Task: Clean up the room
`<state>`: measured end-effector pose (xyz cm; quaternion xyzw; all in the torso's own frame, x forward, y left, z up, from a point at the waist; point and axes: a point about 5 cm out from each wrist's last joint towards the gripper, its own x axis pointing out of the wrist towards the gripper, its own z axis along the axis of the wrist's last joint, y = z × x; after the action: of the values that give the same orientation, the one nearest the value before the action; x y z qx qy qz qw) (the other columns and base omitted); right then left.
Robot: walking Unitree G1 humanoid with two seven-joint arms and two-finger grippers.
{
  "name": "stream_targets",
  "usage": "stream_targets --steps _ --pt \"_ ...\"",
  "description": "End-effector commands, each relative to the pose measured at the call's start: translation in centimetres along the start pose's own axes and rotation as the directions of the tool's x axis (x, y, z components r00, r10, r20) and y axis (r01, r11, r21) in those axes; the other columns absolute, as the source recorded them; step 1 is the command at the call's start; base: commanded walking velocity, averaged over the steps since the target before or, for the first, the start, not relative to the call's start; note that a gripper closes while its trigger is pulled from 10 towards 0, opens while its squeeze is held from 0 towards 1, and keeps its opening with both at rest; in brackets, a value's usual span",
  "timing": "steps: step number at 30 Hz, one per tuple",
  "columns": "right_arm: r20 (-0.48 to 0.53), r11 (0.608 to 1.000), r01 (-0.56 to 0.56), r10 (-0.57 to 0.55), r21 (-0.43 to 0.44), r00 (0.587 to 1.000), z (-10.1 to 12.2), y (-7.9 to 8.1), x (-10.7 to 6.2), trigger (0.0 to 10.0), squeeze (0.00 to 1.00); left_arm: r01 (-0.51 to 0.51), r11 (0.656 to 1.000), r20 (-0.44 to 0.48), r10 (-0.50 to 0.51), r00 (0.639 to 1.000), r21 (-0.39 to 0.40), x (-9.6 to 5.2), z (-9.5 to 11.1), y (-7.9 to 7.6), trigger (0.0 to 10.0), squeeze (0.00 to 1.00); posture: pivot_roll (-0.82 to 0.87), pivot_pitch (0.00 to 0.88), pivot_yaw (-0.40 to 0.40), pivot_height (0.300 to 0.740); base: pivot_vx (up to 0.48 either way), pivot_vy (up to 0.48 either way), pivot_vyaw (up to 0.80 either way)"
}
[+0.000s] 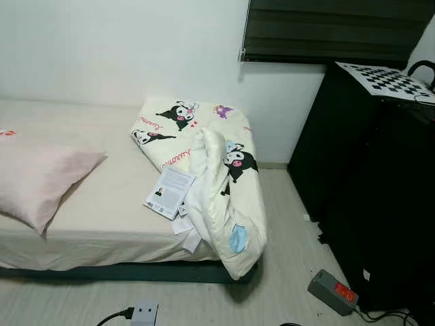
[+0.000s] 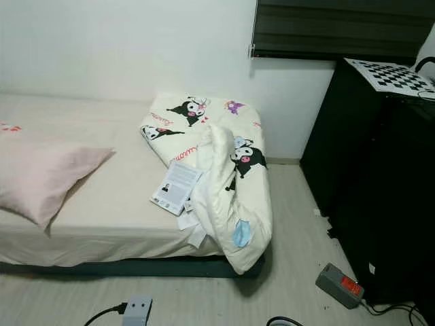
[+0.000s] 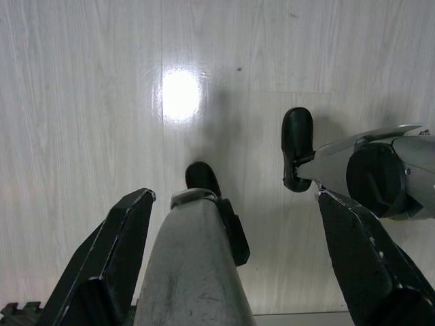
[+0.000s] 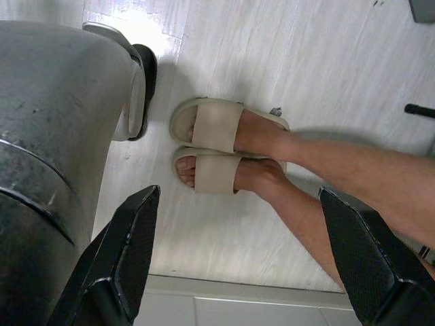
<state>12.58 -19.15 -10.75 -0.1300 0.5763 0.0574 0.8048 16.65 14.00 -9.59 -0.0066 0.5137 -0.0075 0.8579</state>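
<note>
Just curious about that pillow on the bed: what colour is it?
The soft pillow is plain pale pink, seen best in the left eye view.

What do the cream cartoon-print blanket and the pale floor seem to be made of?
The cream cartoon-print blanket looks like soft padded fabric, probably a quilted cotton or polyester: it bunches in thick rounded folds and is matte. The pale floor looks like wood-grain laminate or vinyl, with fine streaks and a glossy glare spot.

Bed [image 1: 102, 224] along the wall: pillow [image 1: 37, 176] left, quilt [image 1: 217, 170] bunched right, booklet [image 1: 168, 192] just beside it; cabinet [image 1: 380, 204] far right.
</note>
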Motion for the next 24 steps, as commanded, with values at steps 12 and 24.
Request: stream_targets --steps 12,24 --pt "-0.023 0.998 -0.003 0.002 -0.06 1.0 0.03 0.34 0.03 10.0 0.0 -0.006 1.0 -0.017 0.006 1.0 0.023 -0.02 -0.31 -0.05 10.0 0.0 -0.06 0.0 -0.069 0.74 0.0 0.0 0.0" --pt "0.019 0.98 0.112 -0.111 -0.162 0.994 0.66 -0.07 0.02 10.0 0.0 -0.137 0.989 -0.025 0.139 0.99 0.055 -0.07 -0.36 0.86 10.0 0.0 0.02 0.0 -0.097 0.74 0.0 0.0 0.0"
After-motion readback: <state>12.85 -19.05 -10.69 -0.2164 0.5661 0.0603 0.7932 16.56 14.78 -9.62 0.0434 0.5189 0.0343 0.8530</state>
